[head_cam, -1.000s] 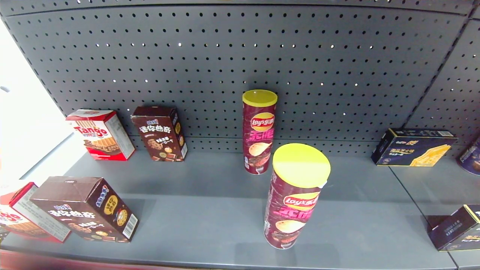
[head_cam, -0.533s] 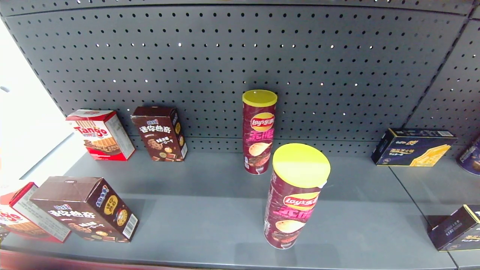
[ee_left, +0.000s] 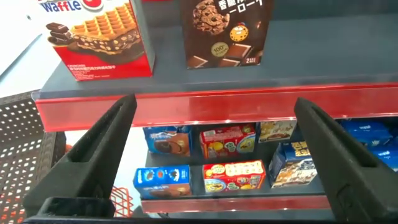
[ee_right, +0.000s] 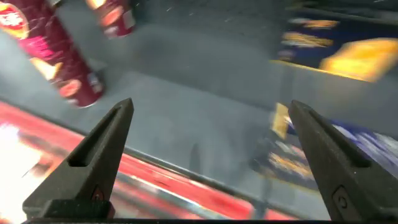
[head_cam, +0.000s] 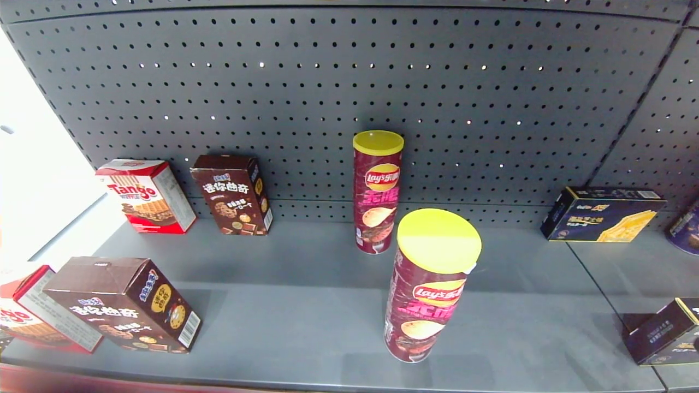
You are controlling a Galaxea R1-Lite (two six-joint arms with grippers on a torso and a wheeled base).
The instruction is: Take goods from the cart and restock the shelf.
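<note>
Two maroon chip cans with yellow lids stand upright on the grey shelf [head_cam: 306, 305], one at the front [head_cam: 428, 289] and one at the back [head_cam: 377, 191]. My left gripper [ee_left: 214, 104] is open and holds nothing; it sits below the shelf's red front edge [ee_left: 211, 106], under a waffle box [ee_left: 99, 37] and a brown cookie box [ee_left: 227, 31]. My right gripper [ee_right: 211, 106] is open and empty too, in front of the shelf between the front chip can [ee_right: 62, 62] and a dark blue box [ee_right: 311, 149].
A red waffle box [head_cam: 146, 195] and a brown cookie box [head_cam: 234, 194] stand at the back left, two more boxes [head_cam: 123, 303] at the front left. Dark blue boxes [head_cam: 600, 214] lie on the right. A lower shelf holds several small packs [ee_left: 230, 158]. Black wire mesh [ee_left: 25, 143] is beside it.
</note>
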